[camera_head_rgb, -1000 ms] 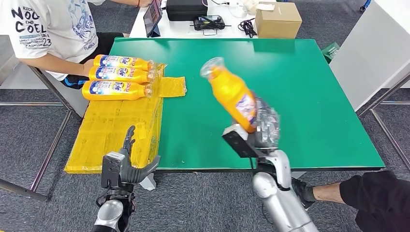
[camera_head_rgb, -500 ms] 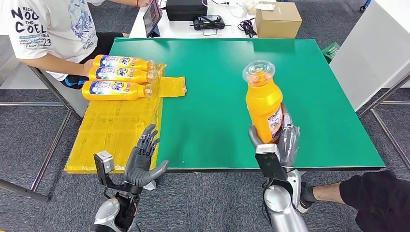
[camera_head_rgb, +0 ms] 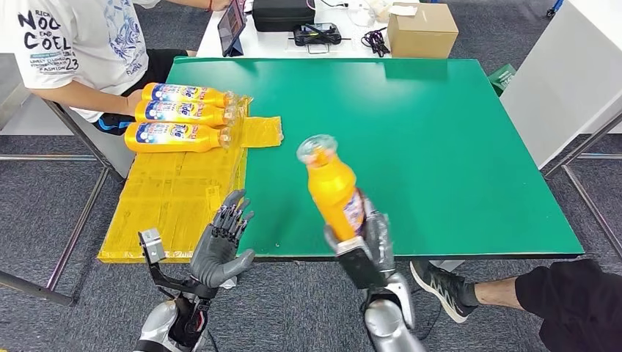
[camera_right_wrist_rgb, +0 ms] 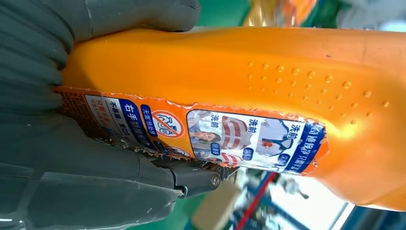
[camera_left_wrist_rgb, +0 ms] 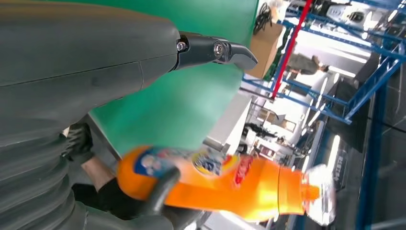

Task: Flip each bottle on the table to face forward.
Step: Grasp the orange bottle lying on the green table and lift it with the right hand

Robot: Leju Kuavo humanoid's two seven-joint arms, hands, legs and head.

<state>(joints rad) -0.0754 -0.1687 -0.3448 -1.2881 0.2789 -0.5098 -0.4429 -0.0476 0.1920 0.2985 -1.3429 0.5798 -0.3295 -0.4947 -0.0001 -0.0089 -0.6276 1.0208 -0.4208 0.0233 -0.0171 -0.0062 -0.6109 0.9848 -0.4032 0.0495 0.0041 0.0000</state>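
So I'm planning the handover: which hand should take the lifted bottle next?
Probably the left hand: it is open, fingers spread, just beside the orange bottle that the right hand grips by its base.

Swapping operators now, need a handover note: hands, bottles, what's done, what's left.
Right hand grips an orange bottle by its lower body, held up over the near edge of the green table, cap up, tilted slightly.
Left hand holds nothing, fingers spread, palm toward the bottle.
Three bottles lie side by side on the yellow sheet at the far left, front labels up, beside a seated person.
Left: turn the held bottle label-forward and set it down.
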